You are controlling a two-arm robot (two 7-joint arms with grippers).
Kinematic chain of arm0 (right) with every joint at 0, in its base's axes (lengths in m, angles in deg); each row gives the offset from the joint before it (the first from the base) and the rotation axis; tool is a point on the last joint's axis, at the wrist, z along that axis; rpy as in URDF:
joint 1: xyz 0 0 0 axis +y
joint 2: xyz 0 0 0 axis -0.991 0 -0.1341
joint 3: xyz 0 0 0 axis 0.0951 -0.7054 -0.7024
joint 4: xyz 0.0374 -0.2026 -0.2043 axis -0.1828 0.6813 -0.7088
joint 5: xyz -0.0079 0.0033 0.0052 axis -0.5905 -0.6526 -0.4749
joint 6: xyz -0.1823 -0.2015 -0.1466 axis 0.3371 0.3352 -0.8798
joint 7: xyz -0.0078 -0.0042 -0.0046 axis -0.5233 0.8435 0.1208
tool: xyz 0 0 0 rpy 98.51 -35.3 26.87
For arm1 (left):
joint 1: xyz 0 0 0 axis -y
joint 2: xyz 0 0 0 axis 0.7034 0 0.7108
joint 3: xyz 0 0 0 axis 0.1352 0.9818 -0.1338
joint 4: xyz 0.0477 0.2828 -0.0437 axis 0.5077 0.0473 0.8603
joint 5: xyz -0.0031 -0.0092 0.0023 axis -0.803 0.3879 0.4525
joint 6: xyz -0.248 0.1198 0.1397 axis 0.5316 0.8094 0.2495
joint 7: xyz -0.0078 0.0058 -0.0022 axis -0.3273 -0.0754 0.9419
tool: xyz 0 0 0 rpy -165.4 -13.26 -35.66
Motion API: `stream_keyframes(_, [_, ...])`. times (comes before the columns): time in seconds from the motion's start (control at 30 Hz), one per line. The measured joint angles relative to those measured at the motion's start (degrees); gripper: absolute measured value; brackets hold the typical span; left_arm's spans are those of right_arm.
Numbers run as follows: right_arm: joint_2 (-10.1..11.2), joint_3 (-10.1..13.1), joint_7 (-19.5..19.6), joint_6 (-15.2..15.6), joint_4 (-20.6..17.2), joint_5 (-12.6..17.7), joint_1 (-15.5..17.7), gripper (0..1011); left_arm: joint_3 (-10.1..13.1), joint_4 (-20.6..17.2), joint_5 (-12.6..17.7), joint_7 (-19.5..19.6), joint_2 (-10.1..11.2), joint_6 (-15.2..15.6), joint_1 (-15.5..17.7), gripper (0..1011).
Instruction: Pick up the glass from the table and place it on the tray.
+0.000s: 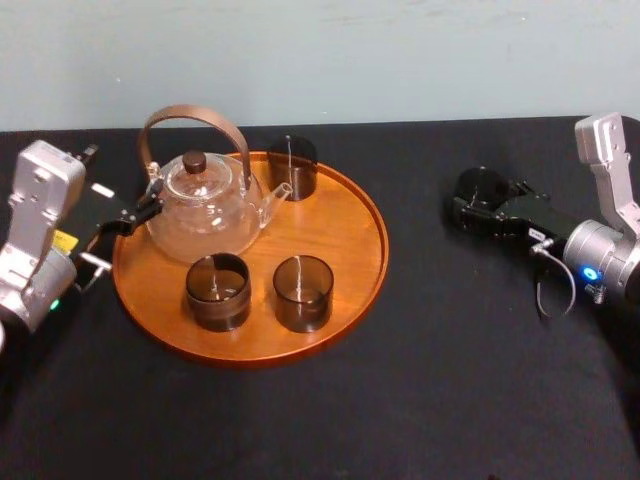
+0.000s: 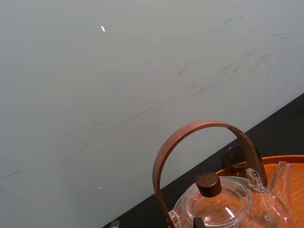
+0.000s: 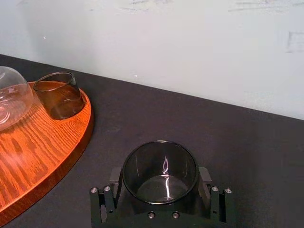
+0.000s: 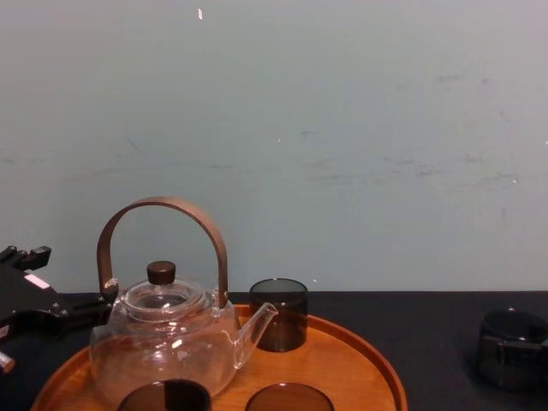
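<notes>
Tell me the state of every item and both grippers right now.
Glass: upright, empty, on table, between right gripper's open jaws.
Other three glasses: upright, empty, on tray.
Teapot: upright on tray, lid on.
Left gripper: jaws open, beside Teapot.

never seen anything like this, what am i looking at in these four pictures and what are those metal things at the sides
This is a robot with two arms, each ending in a grasping tool. One picture looks down from its head, one looks across from its chest, and one comes from each wrist. On the black table lies a round wooden tray carrying a glass teapot and three dark glasses. A fourth glass stands on the table off to the right, and the right tool is open around it. The left tool sits open at the tray's left edge, beside the teapot.
</notes>
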Motion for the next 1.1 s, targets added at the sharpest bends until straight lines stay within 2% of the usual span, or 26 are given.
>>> stream_keyframes(0.2, [0.0, 0.0, 0.0, -0.1, 0.0, 0.0, 0.0, 918, 0.0, 0.0, 0.0, 0.0, 0.0, 0.0, 0.0, 1001])
stream_keyframes(1.1, [0.0, 0.0, -0.1, -0.1, 0.0, 0.1, 0.0, 914, 0.0, 0.0, 0.0, 0.0, 0.0, 0.0, 0.0, 1001])
